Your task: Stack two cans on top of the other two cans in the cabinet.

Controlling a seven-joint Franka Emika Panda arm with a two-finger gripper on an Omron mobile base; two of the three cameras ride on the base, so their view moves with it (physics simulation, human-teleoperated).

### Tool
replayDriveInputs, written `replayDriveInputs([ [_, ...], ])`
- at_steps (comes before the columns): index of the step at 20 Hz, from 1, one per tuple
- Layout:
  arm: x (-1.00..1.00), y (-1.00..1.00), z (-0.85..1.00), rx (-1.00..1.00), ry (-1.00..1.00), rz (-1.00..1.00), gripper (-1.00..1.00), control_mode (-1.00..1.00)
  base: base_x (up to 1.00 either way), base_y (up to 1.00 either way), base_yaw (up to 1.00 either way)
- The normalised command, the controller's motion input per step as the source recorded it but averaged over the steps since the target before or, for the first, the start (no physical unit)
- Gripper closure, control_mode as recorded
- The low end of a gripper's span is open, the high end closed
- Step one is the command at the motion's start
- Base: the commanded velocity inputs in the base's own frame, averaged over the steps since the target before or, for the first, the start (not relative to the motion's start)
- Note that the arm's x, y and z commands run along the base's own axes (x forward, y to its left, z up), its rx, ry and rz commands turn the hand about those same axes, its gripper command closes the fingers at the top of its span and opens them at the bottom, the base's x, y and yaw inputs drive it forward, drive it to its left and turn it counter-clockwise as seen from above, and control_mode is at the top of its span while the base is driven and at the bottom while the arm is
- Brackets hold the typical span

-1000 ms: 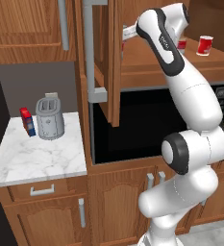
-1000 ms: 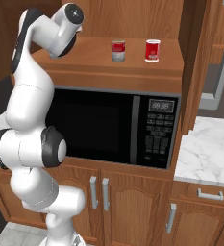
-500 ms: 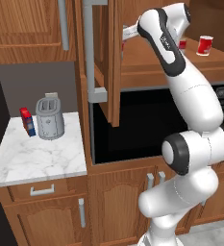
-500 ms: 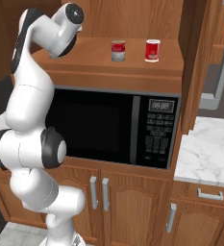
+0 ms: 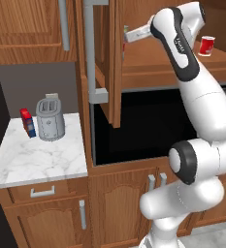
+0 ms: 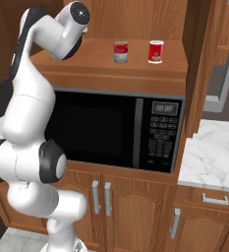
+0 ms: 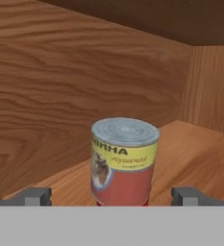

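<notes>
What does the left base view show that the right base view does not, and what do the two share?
Left base view alone: the open cabinet door with its grey bar handle, a toaster and a small red and blue box on the marble counter. Right base view alone: the microwave keypad and a grey-banded can. Both: the all-red can on the cabinet shelf and the black microwave front.

Flanking base views; close hand view

A black microwave (image 6: 116, 130) is sitting above low wooden cupboards (image 6: 135, 211), while a marble tabletop (image 5: 34, 157) is carrying a grey toaster (image 5: 50, 118).
</notes>
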Motion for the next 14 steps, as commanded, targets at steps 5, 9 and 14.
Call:
replayDriveInputs([
  [5, -0.48, -0.10, 0.00, 0.00, 0.00, -0.06, -1.00, -1.00, 0.00, 0.00, 0.00],
  [9, -0.43, -0.37, -0.06, 0.00, 0.00, -0.24, -1.00, -1.00, 0.00, 0.00, 0.00],
  [14, -0.33, -0.48, -0.13, 0.00, 0.00, -0.36, -1.00, -1.00, 0.00, 0.00, 0.00],
])
